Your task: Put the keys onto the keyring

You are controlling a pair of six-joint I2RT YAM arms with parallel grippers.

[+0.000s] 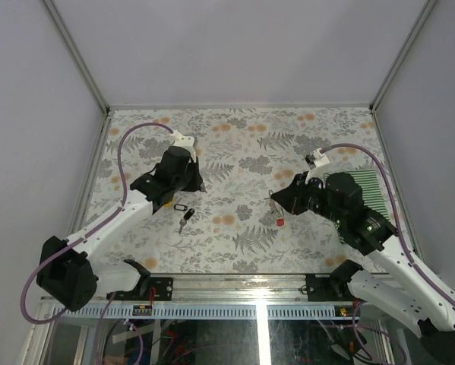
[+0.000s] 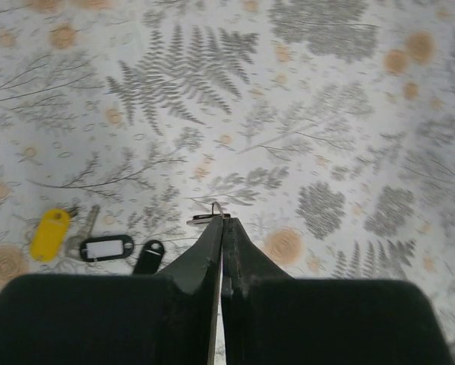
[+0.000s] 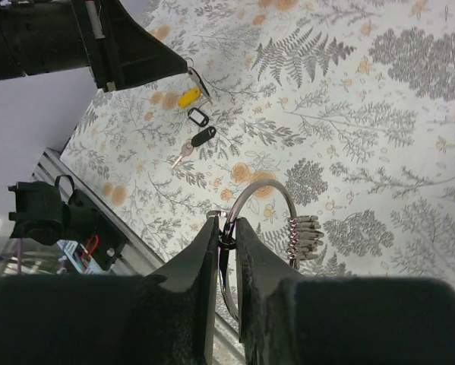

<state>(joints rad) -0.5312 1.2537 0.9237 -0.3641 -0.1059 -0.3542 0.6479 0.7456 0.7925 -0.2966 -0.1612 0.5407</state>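
My right gripper (image 1: 275,200) (image 3: 225,224) is shut on the keyring (image 3: 262,189), a thin silver wire ring with several small loops (image 3: 304,236) on one side. It holds the ring above the table. A red tag (image 1: 280,221) hangs just below that gripper. My left gripper (image 1: 197,185) (image 2: 223,221) is shut well above the table, with a small metal loop (image 2: 212,212) pinched at its fingertips. To its left lie a yellow-tagged key (image 2: 50,233), a black-framed tag (image 2: 105,248) and a black tag (image 2: 149,256). These also show in the right wrist view: yellow (image 3: 189,97), black (image 3: 204,137).
The table has a floral cloth (image 1: 242,152) and grey walls on three sides. A green mat (image 1: 379,194) lies at the right edge. A metal rail (image 1: 250,285) runs along the front. The left arm (image 3: 98,38) fills the right wrist view's upper left.
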